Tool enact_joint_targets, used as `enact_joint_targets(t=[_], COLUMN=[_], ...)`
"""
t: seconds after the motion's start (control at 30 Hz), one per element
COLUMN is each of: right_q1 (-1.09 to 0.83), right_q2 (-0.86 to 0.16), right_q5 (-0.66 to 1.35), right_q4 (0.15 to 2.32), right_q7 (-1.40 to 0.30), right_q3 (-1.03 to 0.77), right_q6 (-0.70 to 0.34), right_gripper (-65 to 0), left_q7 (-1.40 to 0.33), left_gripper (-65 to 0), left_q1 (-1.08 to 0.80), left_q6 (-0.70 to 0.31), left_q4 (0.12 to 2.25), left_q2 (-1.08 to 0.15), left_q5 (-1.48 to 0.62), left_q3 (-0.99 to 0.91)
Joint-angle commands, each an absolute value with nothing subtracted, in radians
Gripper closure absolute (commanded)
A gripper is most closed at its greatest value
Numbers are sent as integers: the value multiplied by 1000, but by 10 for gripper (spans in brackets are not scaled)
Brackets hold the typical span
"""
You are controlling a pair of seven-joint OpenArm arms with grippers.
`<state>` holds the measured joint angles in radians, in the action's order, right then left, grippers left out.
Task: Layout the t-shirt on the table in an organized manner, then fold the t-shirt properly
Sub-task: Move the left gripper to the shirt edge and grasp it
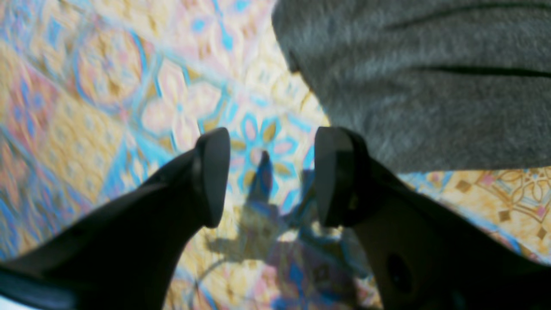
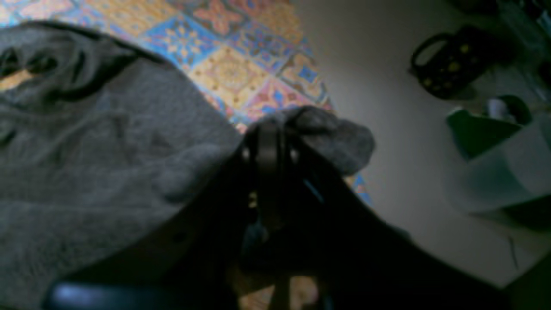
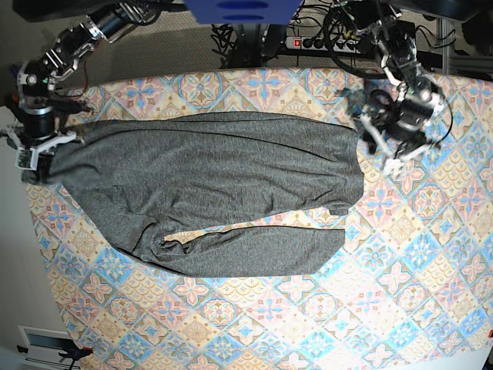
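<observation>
The dark-grey t-shirt (image 3: 208,185) lies spread lengthwise across the tiled table (image 3: 400,254), with a slit of cloth showing in its lower half. My left gripper (image 3: 387,153) hovers just past the shirt's right end. In the left wrist view the left gripper (image 1: 273,174) is open, with only tablecloth (image 1: 107,107) between its fingers and the t-shirt (image 1: 430,86) beside the right finger. My right gripper (image 3: 35,158) is at the table's left edge. In the right wrist view the right gripper (image 2: 269,137) is shut on a bunched fold of the t-shirt (image 2: 107,150).
Cables and a power strip (image 3: 323,42) run behind the table's far edge. Beyond the table's left edge lies bare floor (image 2: 379,86), with a black bag (image 2: 452,60) and a green-and-white container (image 2: 495,163) on it.
</observation>
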<state>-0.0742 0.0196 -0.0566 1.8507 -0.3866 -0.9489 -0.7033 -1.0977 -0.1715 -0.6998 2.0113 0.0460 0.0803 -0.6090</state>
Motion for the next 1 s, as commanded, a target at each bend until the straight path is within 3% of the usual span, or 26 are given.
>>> enact_joint_targets(t=[0.0,0.6,0.97], right_q1=[-71,-94,-94], right_q2=[2,2,2], right_q5=[-47,-48,-50], right_q4=[1870,1870,1871], right_q7=[-361,-361,-361], right_q3=[-957,-954,-954], right_q6=[-691,-691,-691], right_gripper=[0,0,0], left_q7=[-1079,-978,-975], left_gripper=[-315,-315,-315], left_q1=[-165,-145,-211], left_q6=[-698,-698,-698], left_q4=[2014,1704,1739], left_q2=[48,87,116], left_q5=[74,64,59], left_q3=[-636,-607,-466])
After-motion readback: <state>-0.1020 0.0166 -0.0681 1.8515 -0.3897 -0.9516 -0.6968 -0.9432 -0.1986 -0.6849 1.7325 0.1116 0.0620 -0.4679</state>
